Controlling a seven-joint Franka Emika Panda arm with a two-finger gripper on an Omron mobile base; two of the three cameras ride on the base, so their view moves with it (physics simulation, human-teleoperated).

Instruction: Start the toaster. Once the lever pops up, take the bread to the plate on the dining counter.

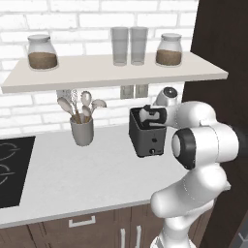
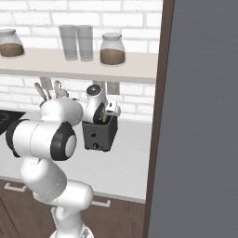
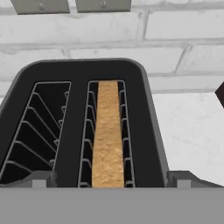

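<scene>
No brand, label or readable writing anywhere on the jars, glasses or appliance

Toaster [image 1: 147, 134] standing on the pale surface [image 1: 72, 179], toward its back right corner, close to the white brick wall; boxy, dark grey, matte, with a tiny pale knob low on the narrow front face. Seen from above in the hand view as a rounded-corner dark shell [image 3: 83, 74] with two long slots lined by thin wire guides. Bread [image 3: 106, 135] sitting upright in the right slot there, a tan, grainy edge-on strip; left slot showing just wire and dark interior. Bread barely made out in the right base view as a small tan sliver behind the tool

Tool [image 1: 147, 116] poised right above the toaster top, jaws spread wide, holding nothing; two small grey finger tips [image 3: 41, 179] flanking the toaster body at the bottom of the hand view

Left base view best showing a grey utensil cup [image 1: 82, 130] with pale spoons near the back edge of the surface and a black hob [image 1: 12, 169] at its left edge. Shelf [image 1: 111, 72] above carrying two lidded glass jars [image 1: 42, 51] of brown grains and two clear tumblers [image 1: 128, 45]. Wall outlets [image 3: 70, 5] as flat grey plates above the toaster
</scene>
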